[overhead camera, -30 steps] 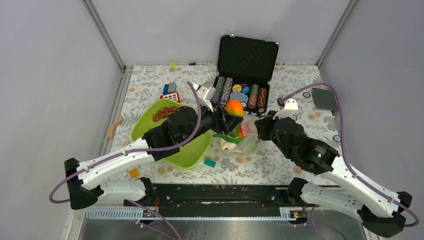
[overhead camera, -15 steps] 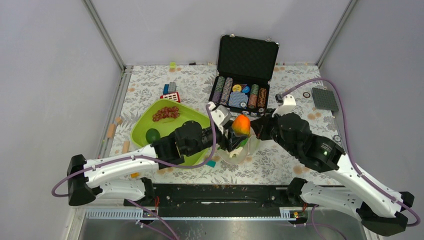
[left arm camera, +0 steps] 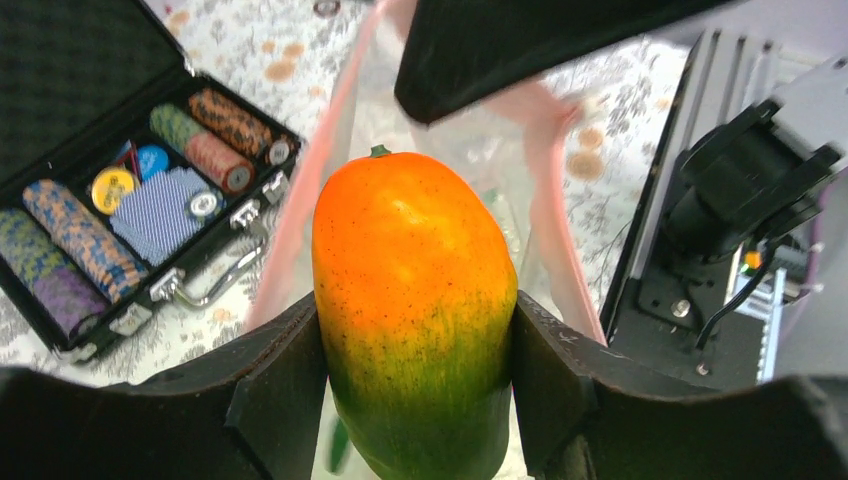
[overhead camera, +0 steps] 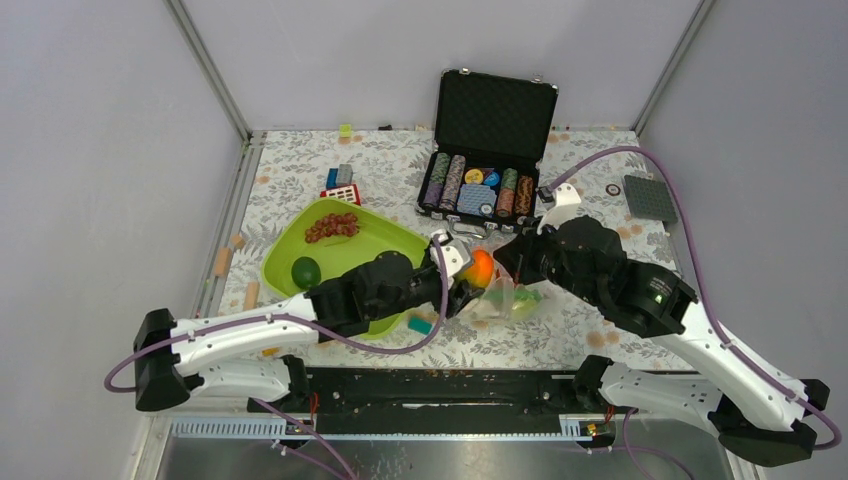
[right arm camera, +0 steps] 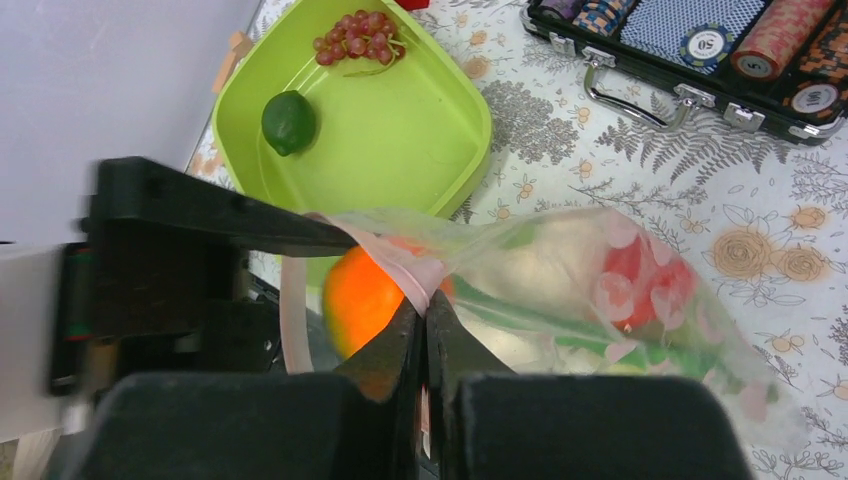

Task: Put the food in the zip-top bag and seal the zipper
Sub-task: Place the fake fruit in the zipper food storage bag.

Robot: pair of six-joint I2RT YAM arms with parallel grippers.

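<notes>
left gripper point(left arm camera: 415, 385) jaws parted about halfway, clamped on orange-to-green toy fruit point(left arm camera: 410, 280), fruit at mouth of clear crinkly plastic zip-top bag point(right arm camera: 600, 290), right gripper point(right arm camera: 425, 325) jaws fully closed, pinching pale pink zipper strip point(right arm camera: 405, 268), dark green round fruit point(right arm camera: 288, 122) and purple-red grapes point(right arm camera: 358, 38) in lime-green plastic tray point(right arm camera: 420, 140)

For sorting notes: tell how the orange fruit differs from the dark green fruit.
The orange fruit is long, fading to green; the dark green fruit is round, one colour. The orange fruit is clamped in the jaws of the left gripper; the dark green fruit lies in the tray. Both are smooth.
</notes>
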